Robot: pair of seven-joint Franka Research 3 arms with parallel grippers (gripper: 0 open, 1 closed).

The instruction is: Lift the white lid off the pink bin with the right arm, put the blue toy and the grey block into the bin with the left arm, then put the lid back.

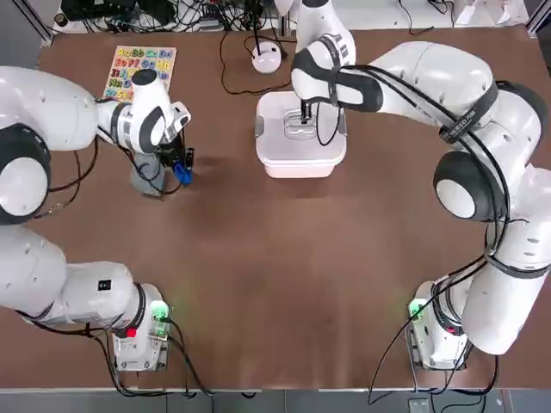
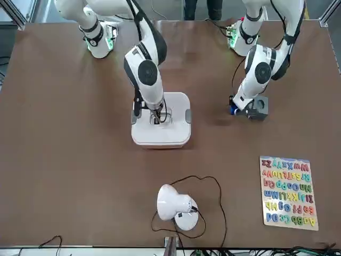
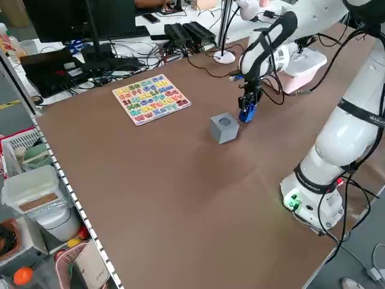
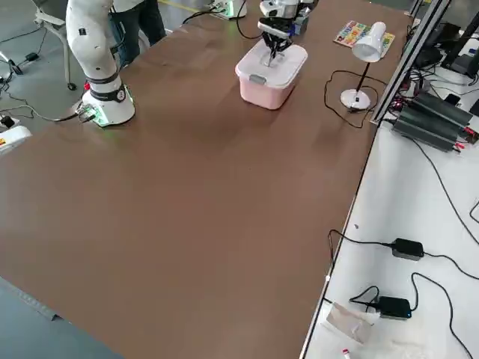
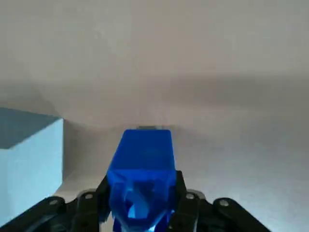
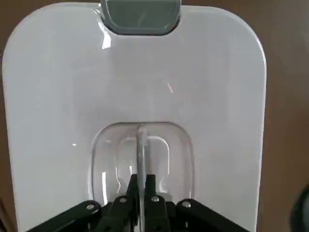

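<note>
White plastic is filling my right wrist view: the white lid (image 6: 135, 96) is sitting flat on the pink bin (image 1: 301, 163), upper middle of the top view, and my right gripper (image 6: 140, 186) is down in its recessed handle. My fingers are pinched nearly together on the thin centre bar there, because that rib is the only part narrow enough for me to grip. One grey clip (image 6: 140, 17) is showing at the lid's far edge; I cannot tell whether it is latched. The lid is looking level and seated, so I judge the lift is not yet done.

Over at the left of the top view, my left gripper (image 5: 142, 203) is closing on the blue toy (image 5: 142, 174), which is standing out from between my fingers, held low over the desk (image 1: 275, 284). I am holding it this early, I think, so it can go in as soon as the bin is opened. Whether the toy is touching the desk I cannot tell. The grey block (image 3: 224, 128) is resting on the desk just beside that gripper, hole face up, free and waiting its turn.

An alphabet puzzle board (image 1: 140, 72) is lying at the upper left of the top view, and a small white lamp (image 2: 173, 205) with a black cable is standing beyond the bin, both well apart from my work.
</note>
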